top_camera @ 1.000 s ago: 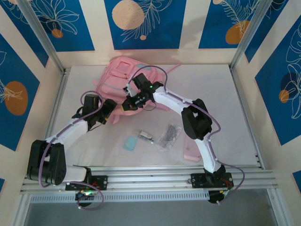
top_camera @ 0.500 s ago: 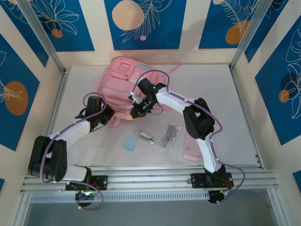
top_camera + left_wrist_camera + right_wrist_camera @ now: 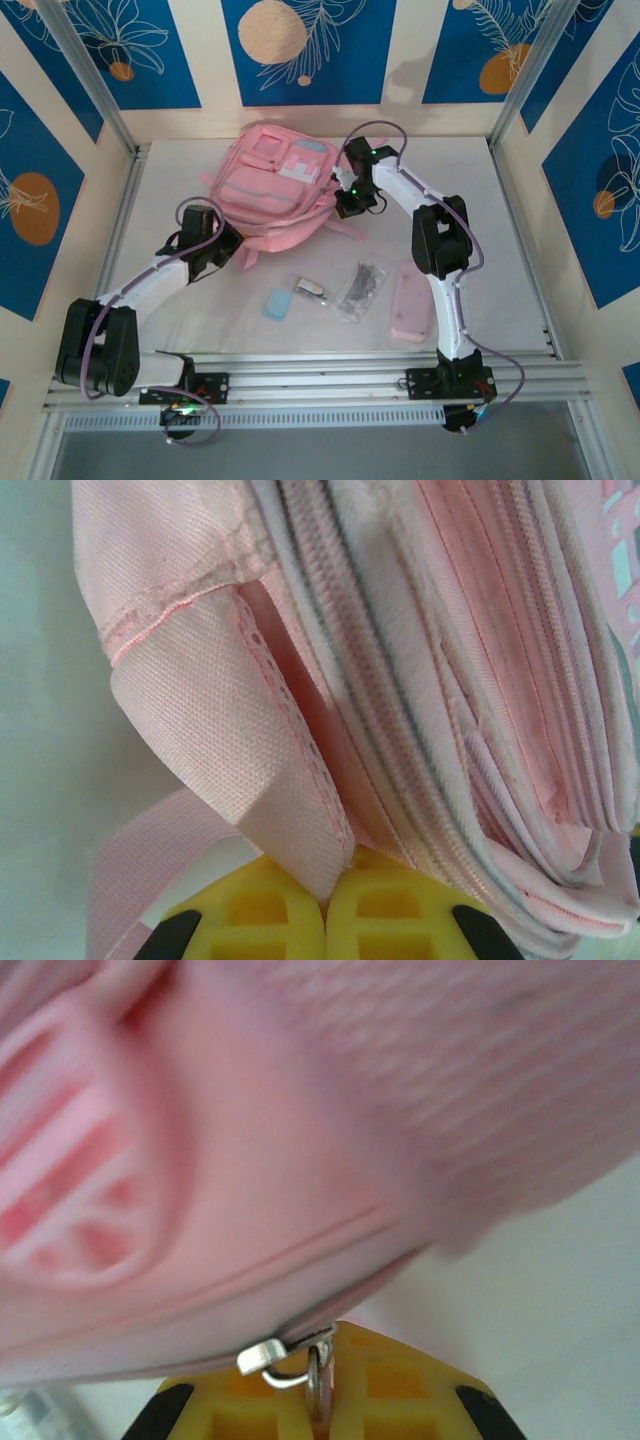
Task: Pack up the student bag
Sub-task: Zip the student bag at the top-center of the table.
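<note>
The left tool (image 3: pixel 325 905) is closed all the way, and a pointed fabric tab (image 3: pixel 235 740) at the bag's lower corner is pinched between its yellow fingers. The right tool (image 3: pixel 320 1392) is likewise closed, with the thin metal zip pull (image 3: pixel 288 1358) caught in the slit between its fingers. Both holds belong to the student bag (image 3: pixel 275 180), which lies flat on its back at the far middle of the table (image 3: pixel 500 230). It is gripped at its near left corner by one arm and at its right edge by the other. A pale pink pencil case (image 3: pixel 410 305) and a few small items are left loose nearer the arm bases.

The step in hand is judged to be the opening of the zip. It would be done well if the pull were drawn along the line of the teeth rather than lifted away from them. The tab should be held firm as a counter-anchor so the soft cloth is kept taut. A slow draw is advised, since so slim a pull could slip out.
</note>
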{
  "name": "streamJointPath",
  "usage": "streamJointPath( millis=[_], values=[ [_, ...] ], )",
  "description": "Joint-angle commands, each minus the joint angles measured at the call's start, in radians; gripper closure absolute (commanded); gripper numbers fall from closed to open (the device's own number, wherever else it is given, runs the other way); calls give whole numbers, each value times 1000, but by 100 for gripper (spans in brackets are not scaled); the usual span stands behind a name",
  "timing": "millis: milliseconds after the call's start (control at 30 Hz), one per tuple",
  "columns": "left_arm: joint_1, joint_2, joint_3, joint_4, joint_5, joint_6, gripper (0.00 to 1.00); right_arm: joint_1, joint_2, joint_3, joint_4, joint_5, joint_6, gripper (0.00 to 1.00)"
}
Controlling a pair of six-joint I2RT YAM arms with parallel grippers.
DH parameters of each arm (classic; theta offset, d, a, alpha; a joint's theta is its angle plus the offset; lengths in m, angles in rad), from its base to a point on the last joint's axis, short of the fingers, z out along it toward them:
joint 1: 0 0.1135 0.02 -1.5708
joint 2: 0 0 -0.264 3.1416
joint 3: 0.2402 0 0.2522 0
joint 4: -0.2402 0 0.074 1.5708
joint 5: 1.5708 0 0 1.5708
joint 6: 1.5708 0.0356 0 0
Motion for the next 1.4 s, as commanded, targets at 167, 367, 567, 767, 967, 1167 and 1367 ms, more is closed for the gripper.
streamJointPath(
  millis=[167,367,567,767,967,1167,1367],
  values=[
    [69,-65,-7,-67,-104,65,100,-93,35,117,-26,142,54,100],
    [133,-61,11,-77,-93,121,100,-74,-8,31,-25,163,89,100],
    [176,-23,91,-130,-48,272,100,-1,-179,-209,67,-53,136,74],
    [209,41,136,-130,26,334,100,13,-275,-266,129,-168,201,56],
    [229,105,157,-118,60,364,100,34,-203,-108,165,-180,200,45],
    [247,158,165,-134,75,410,100,46,-30,80,219,-234,235,29],
    [252,200,135,-88,112,419,100,82,58,106,314,-259,355,26]
  ],
)
